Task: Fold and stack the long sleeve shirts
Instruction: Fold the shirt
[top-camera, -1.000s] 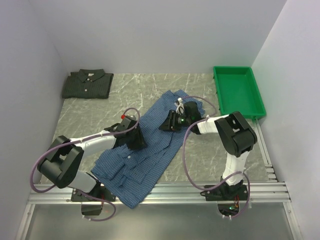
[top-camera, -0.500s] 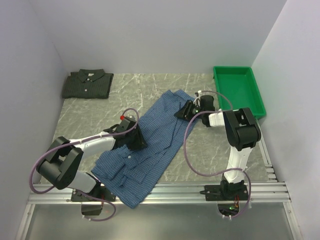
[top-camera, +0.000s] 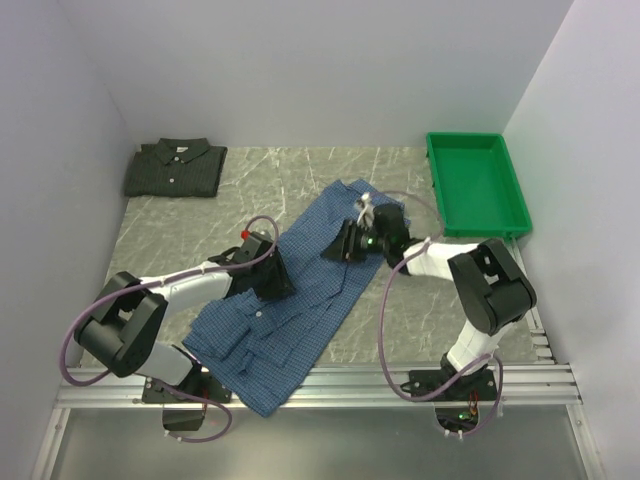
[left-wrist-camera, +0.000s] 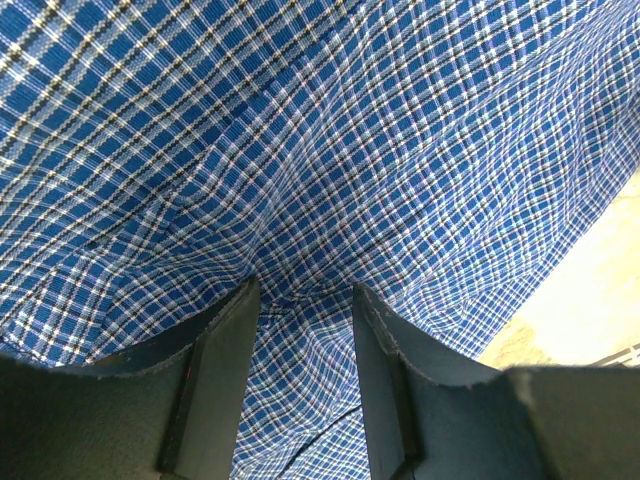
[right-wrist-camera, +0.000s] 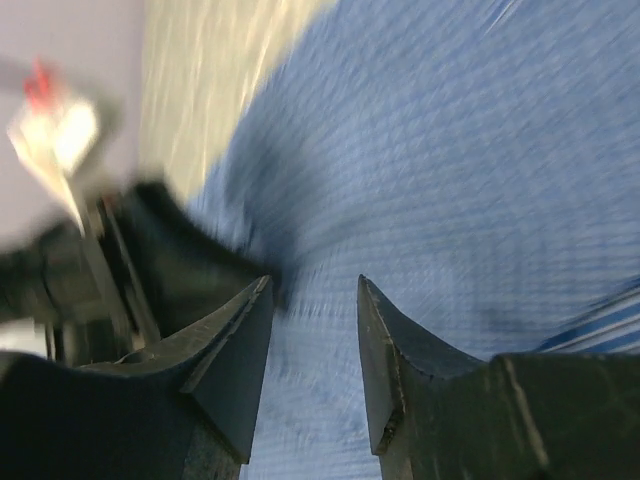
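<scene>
Blue shirt (top-camera: 300, 295) lay spread mid-bench (top-camera: 420, 300). Left jaws pressed on it, half apart, with a pucker of cloth between the tips; gripped or not, couldn't tell. Right jaws hung released over its far half, nothing between them. Green-grey shirt (top-camera: 175, 168) sat folded in the far-left corner.

You've got matt woven check cloth on the blue shirt (top-camera: 300, 290), and the same dull cloth on the dark shirt (top-camera: 175, 168) far left. The far-right tray (top-camera: 475, 185) is shiny smooth plastic, the table (top-camera: 200, 215) looks like matt marbled stone, and the near rail (top-camera: 350, 385) is bare metal.
</scene>
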